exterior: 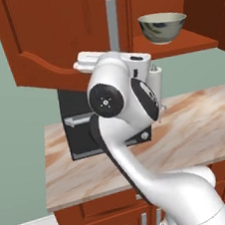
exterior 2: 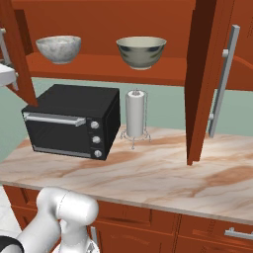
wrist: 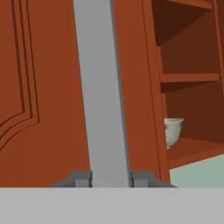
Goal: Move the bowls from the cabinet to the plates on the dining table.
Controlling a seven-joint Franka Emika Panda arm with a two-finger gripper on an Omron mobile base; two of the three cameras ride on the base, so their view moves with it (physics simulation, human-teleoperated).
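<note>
Your gripper (wrist: 109, 178) pinches the door handle (wrist: 103, 87), one finger (wrist: 81, 178) on each side. Both bowls (exterior 2: 141, 51) wait on the cabinet (exterior: 39, 38) shelf, beyond the fingers. Pull along the door's arc, keeping the bar centred between them.

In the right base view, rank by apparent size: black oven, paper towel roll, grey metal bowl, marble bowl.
1. black oven
2. paper towel roll
3. grey metal bowl
4. marble bowl

The two bowls look nearly alike, so their order is unsure.
</note>
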